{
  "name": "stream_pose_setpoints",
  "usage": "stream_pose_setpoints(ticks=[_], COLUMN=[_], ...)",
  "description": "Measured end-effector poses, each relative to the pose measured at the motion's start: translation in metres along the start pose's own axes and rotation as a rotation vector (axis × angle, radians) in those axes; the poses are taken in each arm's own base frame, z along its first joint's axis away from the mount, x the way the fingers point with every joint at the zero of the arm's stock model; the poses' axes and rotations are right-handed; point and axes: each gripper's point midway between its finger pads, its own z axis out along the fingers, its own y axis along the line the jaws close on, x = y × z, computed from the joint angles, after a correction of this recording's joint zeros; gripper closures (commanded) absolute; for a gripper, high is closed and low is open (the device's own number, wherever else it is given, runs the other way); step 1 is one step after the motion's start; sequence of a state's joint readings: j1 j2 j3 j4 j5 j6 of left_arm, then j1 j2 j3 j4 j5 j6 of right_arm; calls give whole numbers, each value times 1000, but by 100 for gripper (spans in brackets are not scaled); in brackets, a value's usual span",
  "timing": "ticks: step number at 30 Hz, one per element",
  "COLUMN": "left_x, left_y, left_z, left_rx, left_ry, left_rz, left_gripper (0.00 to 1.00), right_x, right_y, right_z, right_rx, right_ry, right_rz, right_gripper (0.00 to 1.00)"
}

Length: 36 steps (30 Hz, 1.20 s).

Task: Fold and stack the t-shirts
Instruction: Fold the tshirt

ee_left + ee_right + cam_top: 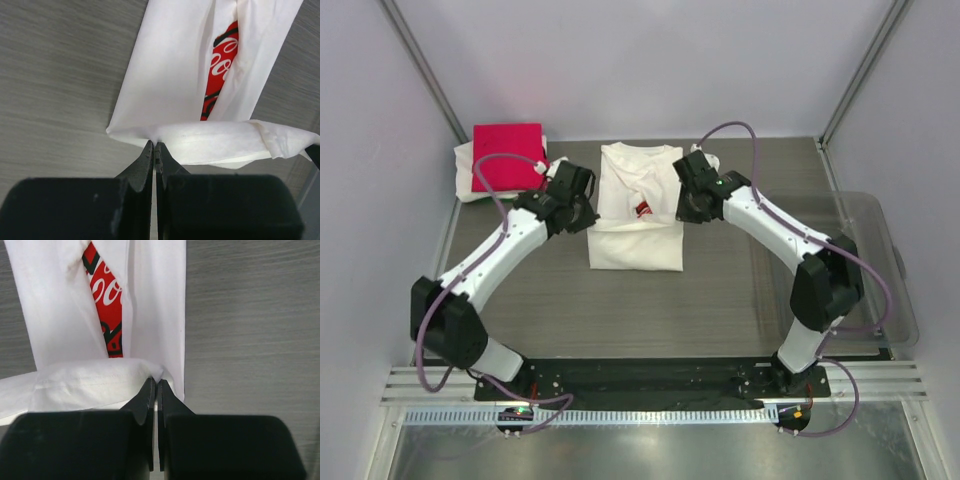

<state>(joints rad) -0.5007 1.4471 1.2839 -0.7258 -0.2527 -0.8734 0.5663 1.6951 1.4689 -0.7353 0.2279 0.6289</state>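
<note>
From above, the Coca-Cola shirt lies mid-frame on the worktop. My left tool and right tool are at its side edges. The crimson shirt sits upper left, with a white shirt below. Left wrist: my left tool is pinched together on the folded edge. Right wrist: my right tool is clamped on the opposite edge.

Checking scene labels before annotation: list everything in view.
printed shirt: 1, white with red logo, table centre, partly folded
white shirt: 1, white, far left corner
pink shirt: 1, crimson-pink, folded, lying on the white shirt
tub: 1, clear plastic, right side
table: 1, grey wood grain
left arm, right arm: 2, white and black, reaching the printed shirt
left fingers: black, shut on the printed shirt's edge
right fingers: black, shut on the same edge
</note>
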Motion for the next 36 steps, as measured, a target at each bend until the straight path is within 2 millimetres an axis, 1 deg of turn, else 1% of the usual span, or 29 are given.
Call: stream_pose_setpoints(ticks=[5,7,12,16,19,22,24,25,26,27,28,29,31,32,33,34,35,36], left_x=[-21,-26,-39,-41,-39,-36,-37,-39,-41,-45,-53,-61,-84,-99,-111,-119,-123,-126], left_y=[-7,-6,-14,-17,-17,-17,-17,-18,-18,-18,-22,-25,-32,-36,-38,-37,-35,-31], left_z=[45,62,100,130,145,156,162,165,169,172,177,182,190,192,192,189,183,174], left_rx=[-16,-24,-8,-1,-4,-1,-1,3,5,0,4,10,24,38,49,54,56,51], left_ry=[49,73,119,161,181,204,214,217,221,228,229,224,212,196,181,172,166,169], left_rz=[9,9,15,22,26,23,18,14,12,7,-1,-9,-35,-51,-60,-69,-76,-84], left_gripper=[100,100,100,100,100,100,98,91,86,82,79,77,70,68,66,62,59,57], right_x=[-14,-18,-27,-31,-33,-32,-31,-31,-33,-35,-41,-47,-80,-101,-124,-135,-143,-146], right_y=[-2,-2,-7,-12,-14,-15,-15,-15,-14,-13,-11,-10,0,6,10,10,7,4], right_z=[39,53,79,92,102,112,119,123,127,131,134,137,146,147,144,141,132,122], right_rx=[25,25,36,43,45,49,50,49,49,50,46,46,18,-7,-36,-47,-54,-58], right_ry=[47,64,87,100,109,125,136,145,150,156,153,156,119,80,28,5,-11,-15], right_rz=[-18,-20,-16,-13,-10,-12,-14,-16,-16,-14,-13,-20,-6,5,21,30,38,45], right_gripper=[99,99,99,99,99,99,85,78,55,44,38,33,32,31,31,31,31,31])
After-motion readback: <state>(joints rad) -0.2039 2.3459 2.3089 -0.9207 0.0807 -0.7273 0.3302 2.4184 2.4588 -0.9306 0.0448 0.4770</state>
